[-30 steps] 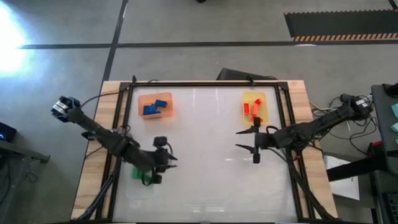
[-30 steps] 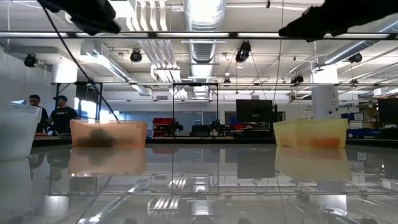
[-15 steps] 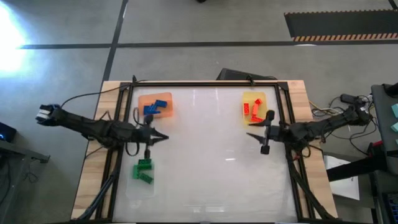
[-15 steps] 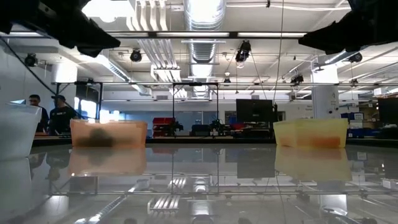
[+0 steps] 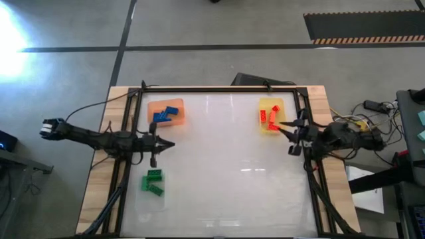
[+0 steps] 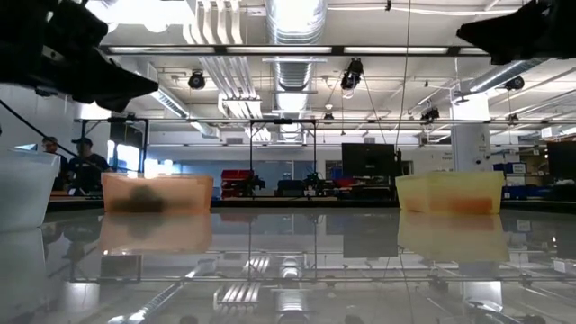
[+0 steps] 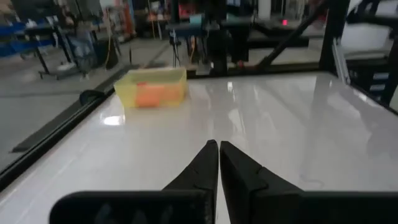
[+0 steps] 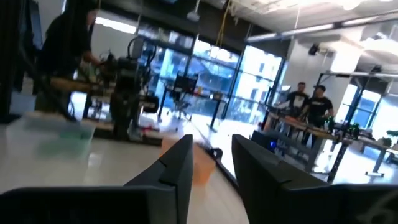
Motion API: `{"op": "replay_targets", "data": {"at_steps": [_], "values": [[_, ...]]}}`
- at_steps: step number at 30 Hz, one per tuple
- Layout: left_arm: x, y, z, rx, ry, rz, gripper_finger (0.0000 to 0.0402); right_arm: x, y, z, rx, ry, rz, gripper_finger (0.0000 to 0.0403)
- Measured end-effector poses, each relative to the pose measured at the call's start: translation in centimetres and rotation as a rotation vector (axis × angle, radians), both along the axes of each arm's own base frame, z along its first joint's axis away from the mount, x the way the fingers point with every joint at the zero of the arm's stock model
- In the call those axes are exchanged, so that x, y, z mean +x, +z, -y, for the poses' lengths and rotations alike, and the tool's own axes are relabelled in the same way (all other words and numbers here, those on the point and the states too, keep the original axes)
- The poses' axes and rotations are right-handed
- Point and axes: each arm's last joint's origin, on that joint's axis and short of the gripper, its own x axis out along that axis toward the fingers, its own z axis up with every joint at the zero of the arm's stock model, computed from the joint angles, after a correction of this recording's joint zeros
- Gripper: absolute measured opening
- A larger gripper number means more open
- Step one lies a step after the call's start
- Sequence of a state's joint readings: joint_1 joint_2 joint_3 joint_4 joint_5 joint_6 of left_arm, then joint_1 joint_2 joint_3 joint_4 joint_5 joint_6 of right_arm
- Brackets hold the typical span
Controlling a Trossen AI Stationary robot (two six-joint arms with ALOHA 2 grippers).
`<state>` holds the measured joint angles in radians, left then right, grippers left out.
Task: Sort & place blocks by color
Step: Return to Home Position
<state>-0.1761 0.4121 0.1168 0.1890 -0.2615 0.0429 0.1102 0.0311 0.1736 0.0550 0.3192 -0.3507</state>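
Observation:
Blue blocks (image 5: 166,114) lie in the orange tray (image 5: 151,106) at the far left. Red-orange blocks (image 5: 269,117) lie in the yellow tray (image 5: 280,103) at the far right. Green blocks (image 5: 153,181) lie in a clear tray (image 5: 147,199) near the left front. My left gripper (image 5: 171,143) hangs shut and holds nothing, between the orange and clear trays; its fingers (image 7: 217,152) point across the table. My right gripper (image 5: 284,133) is open beside the yellow tray, with nothing between its fingers (image 8: 177,165).
The white tabletop (image 5: 226,166) has a dark frame around it (image 5: 219,89). In the low view the orange tray (image 6: 157,192), the yellow tray (image 6: 448,192) and the clear tray (image 6: 22,189) stand on it. People stand in the room behind (image 8: 311,102).
My left gripper has moved from over the clear tray toward the far edge, its arm now stretched out low and level; the green blocks show in the tray. My right gripper has drawn back toward the table's right edge, beside the yellow tray, its fingers closer together.

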Motion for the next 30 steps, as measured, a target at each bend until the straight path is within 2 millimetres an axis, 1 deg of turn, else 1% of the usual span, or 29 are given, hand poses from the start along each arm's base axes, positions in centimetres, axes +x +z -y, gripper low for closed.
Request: {"op": "replay_targets", "data": {"at_steps": [4,6,8,13,17,18,21,26,30], "values": [[-0.4,-1.9,-0.1,0.031,-0.003,0.077,0.0000,-0.1,-0.6,0.0,-0.018,0.021,0.005,0.0087],[-0.4,-1.8,-0.1,0.057,-0.004,0.073,0.0000,0.0,-0.3,0.1,-0.025,0.024,0.037,0.0078],[-0.3,-1.8,-0.1,0.060,-0.004,0.083,0.0000,0.1,-0.5,0.1,-0.027,0.028,0.026,0.0069],[-0.3,-1.7,-0.1,0.052,0.002,0.095,0.0000,0.5,-2.0,0.0,-0.020,0.058,-0.004,0.0051],[-0.2,-1.9,-0.1,0.054,0.001,0.081,0.0000,1.2,-4.5,-0.1,-0.009,0.059,-0.062,0.0041],[-0.2,-1.9,0.0,0.055,0.001,0.076,0.0000,1.2,-4.8,-0.1,-0.006,0.064,-0.086,0.0039],[-0.1,-2.1,0.0,0.058,0.001,0.060,0.0000,1.4,-5.3,-0.3,-0.012,0.151,-0.146,0.0036],[0.1,-2.4,0.0,0.063,-0.001,0.030,0.0000,1.5,-5.5,-0.3,0.089,0.164,-0.153,0.0038],[0.2,-2.7,0.0,0.069,-0.001,-0.001,0.0000,1.5,-5.6,-0.4,0.228,0.180,-0.145,0.0040]]}}
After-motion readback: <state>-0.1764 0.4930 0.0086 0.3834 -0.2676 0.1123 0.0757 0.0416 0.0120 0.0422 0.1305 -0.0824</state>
